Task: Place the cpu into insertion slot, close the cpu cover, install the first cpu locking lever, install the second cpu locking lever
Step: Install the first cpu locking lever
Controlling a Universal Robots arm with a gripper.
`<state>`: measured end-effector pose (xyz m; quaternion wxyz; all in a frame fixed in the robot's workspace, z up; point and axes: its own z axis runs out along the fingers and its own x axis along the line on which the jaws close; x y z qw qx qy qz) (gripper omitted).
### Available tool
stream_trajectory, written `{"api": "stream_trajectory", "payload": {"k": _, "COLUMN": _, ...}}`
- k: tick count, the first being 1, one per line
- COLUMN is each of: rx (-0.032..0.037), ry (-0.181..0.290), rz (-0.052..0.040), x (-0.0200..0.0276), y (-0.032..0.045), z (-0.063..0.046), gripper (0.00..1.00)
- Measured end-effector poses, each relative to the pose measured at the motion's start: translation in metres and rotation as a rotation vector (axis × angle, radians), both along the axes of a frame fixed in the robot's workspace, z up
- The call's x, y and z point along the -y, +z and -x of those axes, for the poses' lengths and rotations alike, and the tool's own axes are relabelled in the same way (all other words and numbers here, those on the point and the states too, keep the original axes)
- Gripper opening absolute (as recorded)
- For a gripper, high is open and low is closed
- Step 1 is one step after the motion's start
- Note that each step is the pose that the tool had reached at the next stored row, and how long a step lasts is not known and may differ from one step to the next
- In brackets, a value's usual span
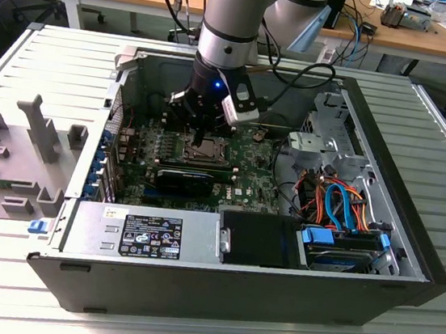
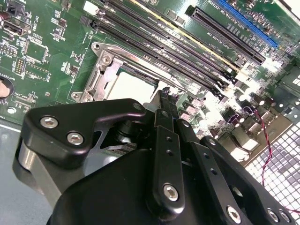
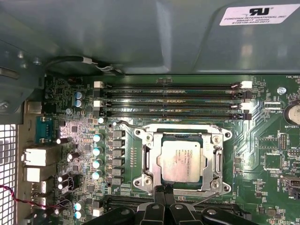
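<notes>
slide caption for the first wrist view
silver-grey square cpu seated in the silver-rimmed square insertion slot, black gripper at the slot's edge

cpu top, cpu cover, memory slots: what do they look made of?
cpu: metal top, dull silver-grey, soft diffuse glare. cpu cover: probably stamped sheet metal, brighter silver with sharper highlights. memory slots: likely moulded plastic, black, low sheen.

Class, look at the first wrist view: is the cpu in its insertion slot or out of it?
In. The cpu lies flat, silver top up, inside the insertion slot, with metal framing on all four sides.
</notes>
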<state>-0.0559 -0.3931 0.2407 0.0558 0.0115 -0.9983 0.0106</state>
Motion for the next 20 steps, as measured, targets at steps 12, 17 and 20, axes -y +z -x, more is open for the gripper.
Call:
{"api": "stream_trajectory", "payload": {"k": 12, "rx": 0.0, "ry": 0.011, "rz": 0.0, "x": 0.0, "y": 0.0, "z": 0.0, "gripper": 0.11}}
{"api": "stream_trajectory", "payload": {"k": 17, "rx": 0.0, "ry": 0.015, "rz": 0.0, "x": 0.0, "y": 0.0, "z": 0.0, "gripper": 0.11}}
{"api": "stream_trajectory", "payload": {"k": 20, "rx": 0.0, "ry": 0.018, "rz": 0.0, "x": 0.0, "y": 0.0, "z": 0.0, "gripper": 0.11}}
